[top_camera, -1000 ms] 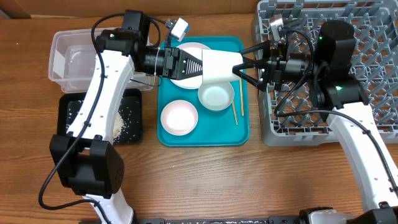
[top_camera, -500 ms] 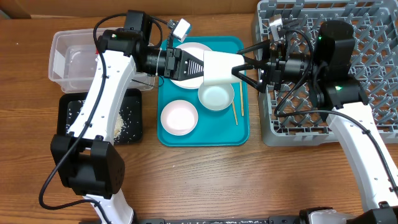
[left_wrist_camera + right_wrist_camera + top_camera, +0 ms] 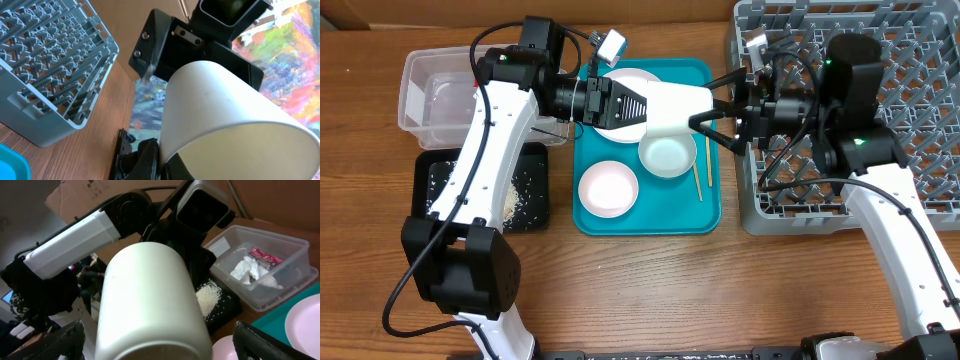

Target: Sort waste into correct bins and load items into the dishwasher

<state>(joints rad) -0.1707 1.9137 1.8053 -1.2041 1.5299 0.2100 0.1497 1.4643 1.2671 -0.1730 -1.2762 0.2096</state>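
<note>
- The left gripper [image 3: 638, 104] is clamped tight on one end of a small white cup [image 3: 675, 105], which it holds lying sideways in the air above a large teal plastic tray [image 3: 665, 210]
- The right gripper [image 3: 712, 108] faces it from the other side with its jaws spread wide; the fingers [image 3: 65, 342] straddle the free end of the cup without visibly pressing on it
- On the teal tray, a large round pinkish-white plate [image 3: 630, 80] lies partly under the left gripper, a small round pinkish-white plate [image 3: 607, 188] sits near the front left, and a pale grey bowl [image 3: 667, 156] stands directly below the cup
- Thin wooden chopsticks [image 3: 703, 160] lie on the tray just right of the bowl
- A clear rectangular plastic tub [image 3: 415, 95] at the far left contains a crumpled red foil wrapper [image 3: 265, 255] and a crumpled white paper tissue [image 3: 247, 270]
- A shallow black rectangular tray [image 3: 425, 190] just in front of the tub holds loose white rice grains [image 3: 515, 195]
- A large square grey plastic dish rack [image 3: 920, 120] stands on the wooden table [image 3: 720, 290] right of the teal tray; the right arm reaches across it
</note>
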